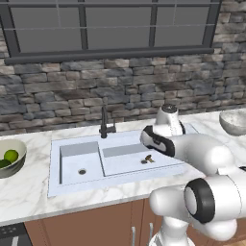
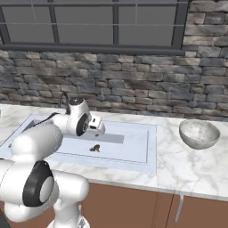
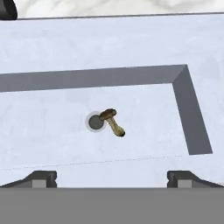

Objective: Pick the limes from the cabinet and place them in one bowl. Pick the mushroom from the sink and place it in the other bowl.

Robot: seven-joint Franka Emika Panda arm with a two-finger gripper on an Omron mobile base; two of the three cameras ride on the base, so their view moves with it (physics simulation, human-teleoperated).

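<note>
- Mushroom (image 3: 112, 122): small and brown, with a darker rounded cap and a paler tan stem, lying on its side on the floor of the sink's right basin. Its cap touches the edge of the round grey drain (image 3: 95, 122).
- Sink (image 1: 72, 182): a pale grey-blue double basin set into a white marble counter (image 2: 187, 169), with a slim dark faucet (image 1: 104, 123) at the back.
- Limes (image 1: 9, 156): two small green balls, one brighter and one darker, sitting together inside the cream-grey bowl (image 1: 20, 149) on the counter left of the sink.
- Stone-look grey bowl (image 2: 199, 134): stands on the counter to the right of the sink, well apart from the mushroom.
- Gripper (image 3: 112, 177): jaws spread wide, holding nothing and touching nothing. In the hand view the two dark fingertips (image 3: 41, 178) stand far apart, with the mushroom between and beyond them.
- Arm: white with dark joints, it rises from the base in front of the counter, bends at the elbow and reaches forward over the right basin, with the hand pointing down above the mushroom.
- Behind the counter is a rough stone wall (image 2: 133, 89) under a dark-framed window.
</note>
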